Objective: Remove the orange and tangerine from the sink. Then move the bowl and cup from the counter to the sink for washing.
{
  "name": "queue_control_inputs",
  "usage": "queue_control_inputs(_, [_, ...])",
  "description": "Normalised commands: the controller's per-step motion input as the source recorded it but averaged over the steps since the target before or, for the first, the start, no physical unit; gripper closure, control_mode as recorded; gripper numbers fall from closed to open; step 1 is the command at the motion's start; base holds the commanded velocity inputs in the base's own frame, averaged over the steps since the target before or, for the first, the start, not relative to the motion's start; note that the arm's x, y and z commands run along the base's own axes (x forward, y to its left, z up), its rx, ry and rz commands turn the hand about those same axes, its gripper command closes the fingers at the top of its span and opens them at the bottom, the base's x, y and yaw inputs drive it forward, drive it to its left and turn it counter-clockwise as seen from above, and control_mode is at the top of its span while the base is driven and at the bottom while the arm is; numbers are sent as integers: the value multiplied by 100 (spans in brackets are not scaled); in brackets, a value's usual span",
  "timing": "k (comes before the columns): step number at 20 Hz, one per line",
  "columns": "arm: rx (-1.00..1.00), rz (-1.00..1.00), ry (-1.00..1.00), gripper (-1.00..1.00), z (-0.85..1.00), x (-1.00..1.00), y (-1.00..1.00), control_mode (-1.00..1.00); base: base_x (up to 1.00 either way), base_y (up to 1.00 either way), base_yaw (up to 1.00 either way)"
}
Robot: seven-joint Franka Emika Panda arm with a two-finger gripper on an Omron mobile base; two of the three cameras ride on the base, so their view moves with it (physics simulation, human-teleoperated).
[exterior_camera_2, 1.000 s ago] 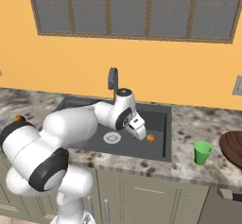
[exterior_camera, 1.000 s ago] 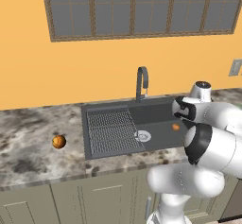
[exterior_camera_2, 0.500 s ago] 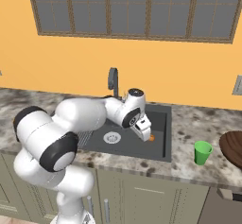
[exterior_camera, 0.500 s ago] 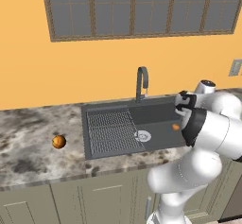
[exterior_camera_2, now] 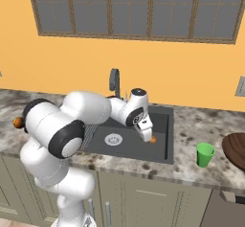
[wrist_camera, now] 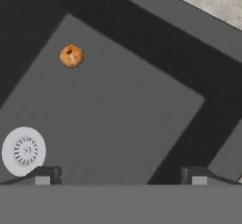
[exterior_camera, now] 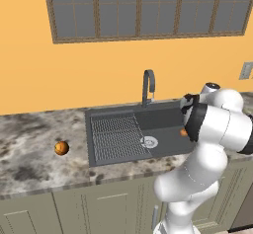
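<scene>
One small orange fruit (wrist_camera: 71, 56) lies in the grey sink (wrist_camera: 142, 124).

You've got a speckled marble countertop (exterior_camera: 29, 149) with the dark sink (exterior_camera: 111, 156) set into it. One orange fruit (exterior_camera: 61, 148) sits left of the sink; the green cup (exterior_camera_2: 205, 154) and brown bowl (exterior_camera_2: 237, 147) sit on the right.

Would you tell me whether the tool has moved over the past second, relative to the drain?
Yes. In the right base view the tool has swung rightward, away from the drain, toward the small orange fruit in the sink.
</scene>
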Motion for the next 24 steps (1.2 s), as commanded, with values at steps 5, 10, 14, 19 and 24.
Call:
queue_control_inputs(5, [0,-17,0,-100,-16,21,-3,-100,0,0,0])
queue_control_inputs(10, [0,-14,1,-100,-17,22,-8,-100,0,0,0])
queue_control_inputs(14, [0,-11,2,-100,-17,24,-14,-100,0,0,0])
queue_control_inputs(19, [1,-10,1,-100,-16,24,-12,-100,0,0,0])
queue_control_inputs(24, [8,-4,3,-100,-13,25,-17,-100,0,0,0])
